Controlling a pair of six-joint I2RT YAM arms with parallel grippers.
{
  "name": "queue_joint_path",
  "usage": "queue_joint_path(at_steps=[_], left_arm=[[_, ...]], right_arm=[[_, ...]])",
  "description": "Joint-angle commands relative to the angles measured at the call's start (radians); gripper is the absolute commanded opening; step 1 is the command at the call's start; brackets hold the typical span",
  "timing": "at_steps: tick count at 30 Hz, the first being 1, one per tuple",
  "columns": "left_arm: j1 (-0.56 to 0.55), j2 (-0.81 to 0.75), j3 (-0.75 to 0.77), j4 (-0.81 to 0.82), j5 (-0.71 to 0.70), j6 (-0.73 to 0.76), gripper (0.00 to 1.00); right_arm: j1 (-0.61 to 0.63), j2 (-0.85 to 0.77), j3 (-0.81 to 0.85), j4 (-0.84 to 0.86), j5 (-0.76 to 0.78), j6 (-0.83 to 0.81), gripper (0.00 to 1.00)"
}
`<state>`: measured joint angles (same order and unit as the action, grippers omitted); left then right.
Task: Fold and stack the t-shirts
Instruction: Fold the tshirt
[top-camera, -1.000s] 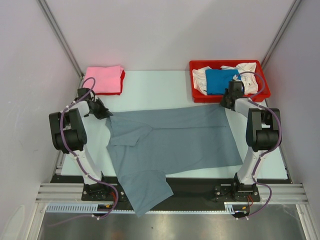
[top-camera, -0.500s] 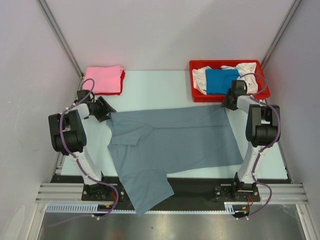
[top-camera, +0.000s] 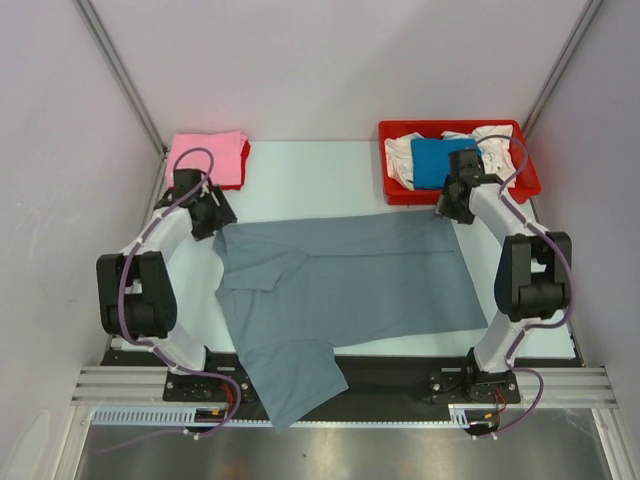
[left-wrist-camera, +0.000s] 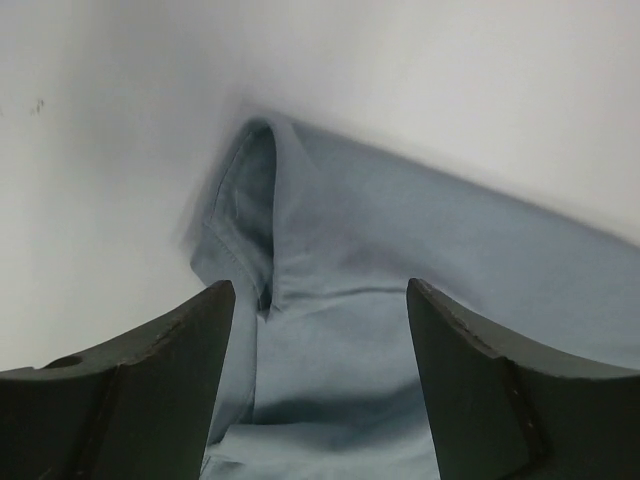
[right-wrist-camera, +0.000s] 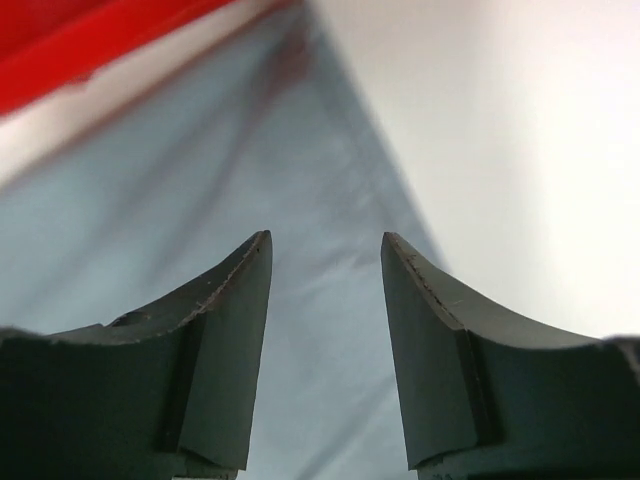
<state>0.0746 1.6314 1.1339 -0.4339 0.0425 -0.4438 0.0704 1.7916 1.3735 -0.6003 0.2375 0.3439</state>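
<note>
A slate grey t-shirt (top-camera: 350, 280) lies spread across the table, one sleeve hanging over the near edge. My left gripper (top-camera: 214, 215) hovers open just above the shirt's far left corner, whose folded hem (left-wrist-camera: 262, 215) shows ahead of the fingers (left-wrist-camera: 180, 370). My right gripper (top-camera: 447, 207) stands open over the far right corner, grey cloth (right-wrist-camera: 300, 230) showing through the gap between its fingers (right-wrist-camera: 235, 330). Neither holds cloth. A folded pink t-shirt (top-camera: 207, 158) rests on a red one at the far left. Bright blue (top-camera: 440, 160) and white (top-camera: 492, 145) t-shirts lie in the tray.
The red plastic tray (top-camera: 530, 180) stands at the far right, right behind my right gripper; its red wall (right-wrist-camera: 100, 40) shows in the right wrist view. White booth walls close in on both sides. A metal rail (top-camera: 340, 385) runs along the near edge.
Both grippers have opened and let go of the grey shirt's far corners, which now lie on the table. Both arms have risen, away from the table.
</note>
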Motion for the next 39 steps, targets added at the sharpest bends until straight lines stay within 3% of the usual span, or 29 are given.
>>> queue_joint_path(at_steps=[1,7,11,13,14,18,27,28,30,31,34,39], left_arm=[[-0.010,-0.009,-0.039,-0.037,-0.110,0.007,0.76],[-0.006,0.088,-0.048,-0.035,-0.064,-0.016,0.75],[-0.006,0.168,-0.052,0.001,-0.050,-0.015,0.68],[0.016,0.185,-0.049,0.009,-0.050,-0.013,0.54],[0.027,0.191,-0.051,0.020,-0.050,-0.012,0.36],[0.117,0.211,-0.020,0.035,-0.021,0.022,0.00],[0.197,0.292,0.194,-0.045,-0.099,0.135,0.01],[0.197,0.306,0.231,-0.070,-0.105,0.145,0.05],[0.195,0.305,0.239,-0.086,-0.095,0.130,0.31],[0.195,0.273,0.222,-0.071,-0.087,0.116,0.49],[0.195,0.201,0.139,-0.025,-0.050,0.079,0.59],[0.195,0.157,0.109,-0.002,0.031,0.086,0.58]], right_arm=[[0.060,-0.110,-0.031,-0.056,-0.041,0.017,0.53],[0.140,-0.201,-0.109,-0.056,-0.079,0.052,0.54],[0.164,-0.236,-0.158,-0.056,-0.087,0.060,0.54],[0.169,-0.247,-0.169,-0.065,-0.073,0.060,0.54],[0.169,-0.250,-0.180,-0.064,-0.073,0.060,0.54],[0.166,-0.250,-0.195,-0.062,-0.073,0.067,0.55],[0.140,-0.126,-0.125,-0.044,-0.102,0.070,0.55],[0.135,-0.109,-0.101,-0.035,-0.110,0.061,0.55],[0.125,-0.052,-0.070,-0.012,-0.127,0.044,0.54],[0.121,-0.032,-0.045,0.003,-0.136,0.040,0.54],[0.103,0.037,-0.004,0.066,-0.176,0.035,0.49],[0.091,0.109,0.015,0.213,-0.175,0.110,0.38]])
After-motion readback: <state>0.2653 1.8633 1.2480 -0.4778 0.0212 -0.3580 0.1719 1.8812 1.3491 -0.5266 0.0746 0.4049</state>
